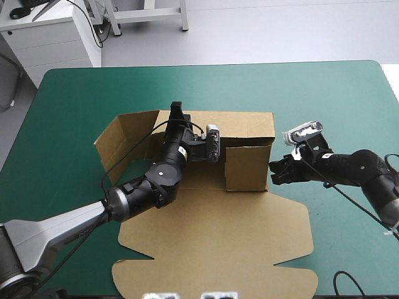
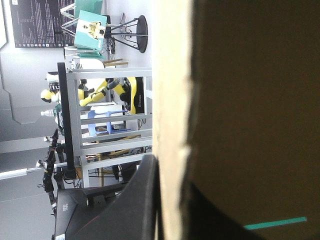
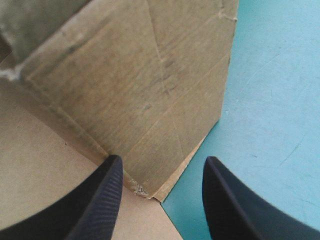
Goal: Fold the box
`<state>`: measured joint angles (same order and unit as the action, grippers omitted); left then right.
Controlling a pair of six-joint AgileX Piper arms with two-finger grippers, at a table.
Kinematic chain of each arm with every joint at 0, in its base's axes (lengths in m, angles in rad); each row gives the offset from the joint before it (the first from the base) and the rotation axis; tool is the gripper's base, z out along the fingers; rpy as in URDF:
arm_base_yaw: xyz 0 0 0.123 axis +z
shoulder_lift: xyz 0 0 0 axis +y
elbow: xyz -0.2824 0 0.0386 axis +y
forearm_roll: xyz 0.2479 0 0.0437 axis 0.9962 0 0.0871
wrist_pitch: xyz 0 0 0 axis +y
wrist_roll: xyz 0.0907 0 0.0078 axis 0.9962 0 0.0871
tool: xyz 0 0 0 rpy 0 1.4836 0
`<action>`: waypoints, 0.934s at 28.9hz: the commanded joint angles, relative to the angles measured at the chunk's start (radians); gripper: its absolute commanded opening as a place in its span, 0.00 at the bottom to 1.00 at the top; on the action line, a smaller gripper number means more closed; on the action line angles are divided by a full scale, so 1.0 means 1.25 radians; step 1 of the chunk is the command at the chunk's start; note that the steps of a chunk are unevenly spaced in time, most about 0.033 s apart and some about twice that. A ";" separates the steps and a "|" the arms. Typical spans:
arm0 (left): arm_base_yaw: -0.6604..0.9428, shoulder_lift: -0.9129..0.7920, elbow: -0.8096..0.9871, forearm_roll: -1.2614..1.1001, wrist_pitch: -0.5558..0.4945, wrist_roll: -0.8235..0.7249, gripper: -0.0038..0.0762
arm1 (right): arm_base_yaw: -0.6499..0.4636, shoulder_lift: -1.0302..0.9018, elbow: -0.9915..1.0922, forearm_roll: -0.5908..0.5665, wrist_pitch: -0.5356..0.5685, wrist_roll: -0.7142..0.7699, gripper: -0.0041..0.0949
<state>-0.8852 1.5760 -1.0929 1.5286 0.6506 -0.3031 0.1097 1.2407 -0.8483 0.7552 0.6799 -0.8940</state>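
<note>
Two grippers at one box. The brown box (image 1: 218,243) lies at the middle of the table, on the teal-green cover (image 1: 68,124), and it is only partly raised. Its back wall (image 1: 246,124) stands upright toward the far edge. Its left wall (image 1: 121,140) stands splayed outward, and its right wall (image 1: 246,167) stands upright. The large flat panel (image 1: 212,249) lies spread on the cover toward the near edge.

My left arm reaches across the box from the near left corner, and my left gripper (image 1: 177,118) sits at the top of the back wall. The left wrist view shows it all but closed, pinching that board. The pale cut edge (image 2: 170,100) runs up between my fingers, with one black finger (image 2: 135,205) lying against it. The board's shaded face (image 2: 250,100) fills the other side.

My right gripper (image 1: 277,169) hangs just beside the outer face of the right wall, low over the cover. The right wrist view shows its fingers partly open and holding nothing. One finger (image 3: 100,200) is over the flat board and the other is over the cover. The lower corner of the right wall lies ahead, between them. Whether either finger touches that wall, I cannot tell.
</note>
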 commanded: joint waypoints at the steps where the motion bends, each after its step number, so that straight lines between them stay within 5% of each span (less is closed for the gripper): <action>1: 0.000 -0.029 -0.024 0.018 0.014 -0.014 0.04 | -0.001 -0.025 -0.020 0.081 0.027 -0.046 0.52; 11: 0.000 -0.029 -0.024 0.018 0.013 -0.014 0.04 | -0.001 -0.025 -0.020 0.102 0.109 -0.078 0.52; 23: 0.000 -0.029 -0.024 0.018 0.015 -0.014 0.04 | -0.001 -0.023 -0.020 0.146 0.073 -0.095 0.51; 25: 0.000 -0.029 -0.024 0.018 0.015 -0.014 0.04 | -0.001 -0.023 -0.020 0.141 0.082 -0.095 0.45; 27: 0.000 -0.029 -0.024 0.018 0.015 -0.014 0.04 | -0.001 -0.023 -0.020 0.123 0.100 -0.097 0.28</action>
<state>-0.8833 1.5760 -1.0929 1.5277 0.6468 -0.3031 0.1097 1.2400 -0.8467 0.8839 0.7924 -1.0018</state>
